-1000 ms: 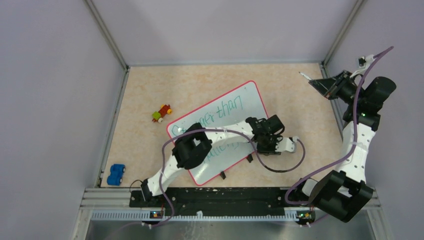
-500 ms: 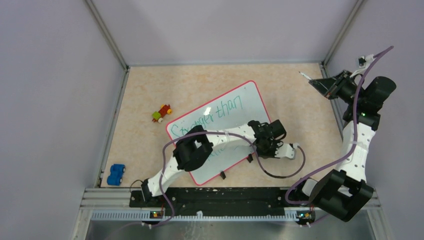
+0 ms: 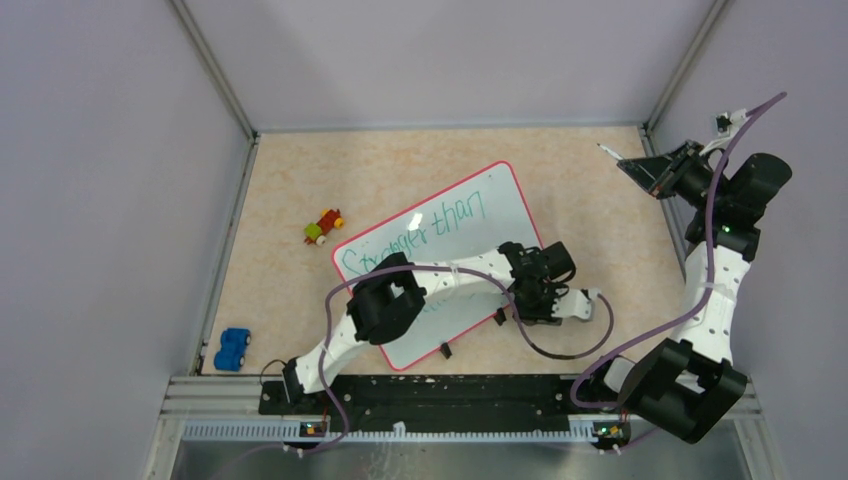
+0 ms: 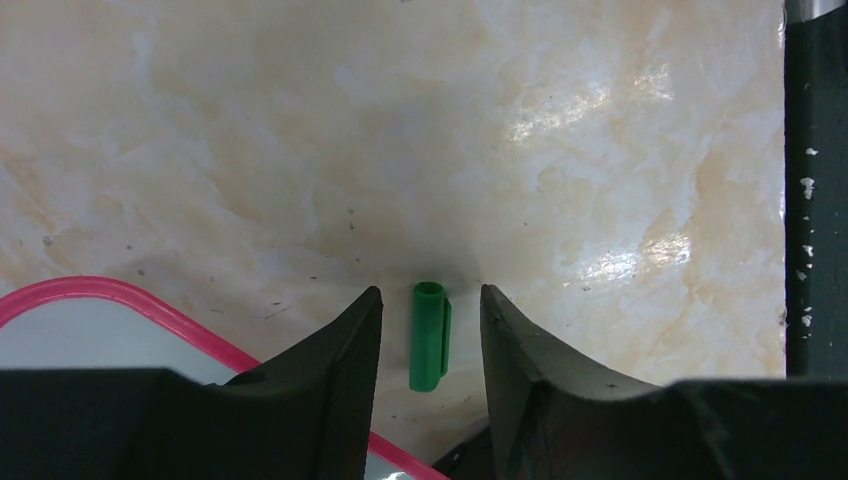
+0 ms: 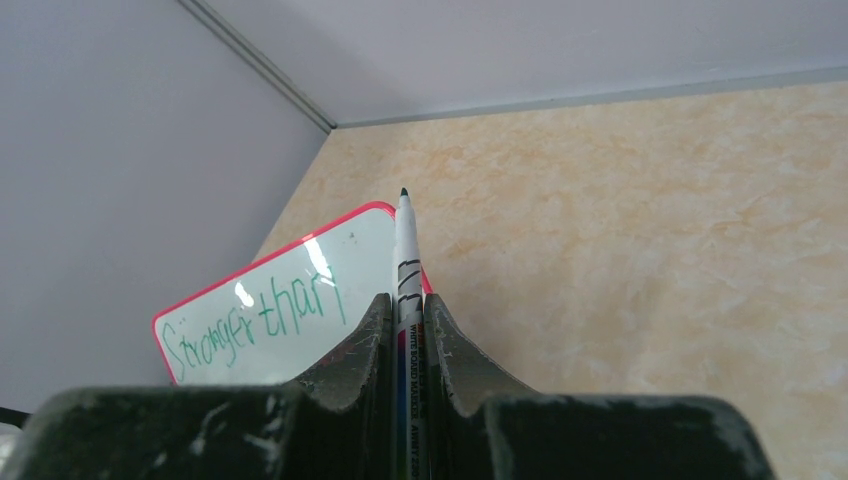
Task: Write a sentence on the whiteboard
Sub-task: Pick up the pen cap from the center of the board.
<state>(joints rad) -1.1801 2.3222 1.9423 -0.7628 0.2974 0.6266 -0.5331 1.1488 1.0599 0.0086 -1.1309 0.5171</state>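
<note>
The left arm stretches across the whiteboard, with the left gripper low over the worktop just off the board's right edge. Only the left wrist view shows its jaws apart, straddling a green cap that lies beside the pink rim. By the right wall, the raised right gripper is clenched on a white marker. Its view shows the sentence reading "Stronger than".

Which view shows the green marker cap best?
Left wrist: the green cap lies on the table between the open left claw's fingers, near the whiteboard's pink rim. The top view hides it beneath that claw; the right wrist view misses it.
</note>
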